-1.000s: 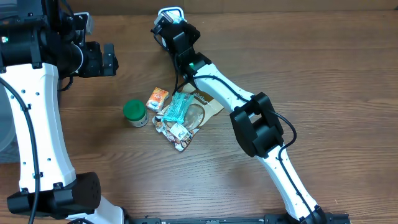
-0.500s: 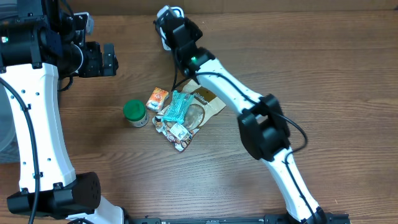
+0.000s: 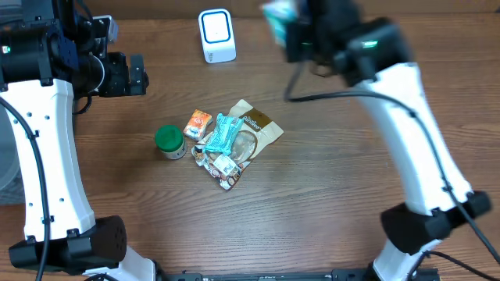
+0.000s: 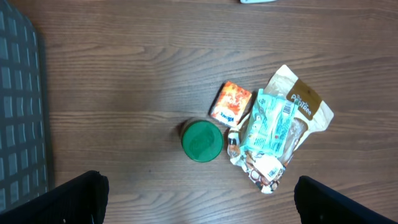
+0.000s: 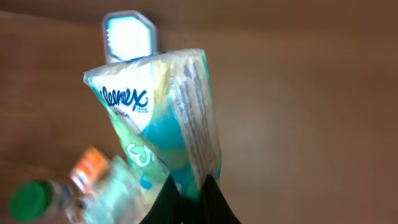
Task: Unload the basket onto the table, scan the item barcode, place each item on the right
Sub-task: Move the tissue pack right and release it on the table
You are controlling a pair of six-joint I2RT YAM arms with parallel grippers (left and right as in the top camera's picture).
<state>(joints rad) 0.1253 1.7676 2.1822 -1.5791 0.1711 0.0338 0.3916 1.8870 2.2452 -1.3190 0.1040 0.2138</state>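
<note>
1. The right gripper [image 5: 189, 200] is clenched on the lower end of a teal and white Kleenex tissue pack [image 5: 163, 118]. The pack rises from between the fingers and tilts slightly left.
2. In the right wrist view, the white scanner [image 5: 129, 34] with its pale blue window sits just beyond the pack's top edge.
3. From overhead the right arm is blurred. The pack is probably the teal smear at its tip, up near the table's far edge, to the right of the scanner.
4. The left gripper [image 3: 139, 74] hangs released, jaws wide, well left of the scanner.
5. A green-lidded jar [image 3: 169, 141], an orange packet [image 3: 198, 123], a teal packet [image 3: 220, 134] and a brown pouch [image 3: 256, 128] lie clustered mid-table.
6. Half a second ago the right gripper covered the scanner. It has since swung right, leaving the scanner exposed. The cluster and the left arm are unchanged.
</note>
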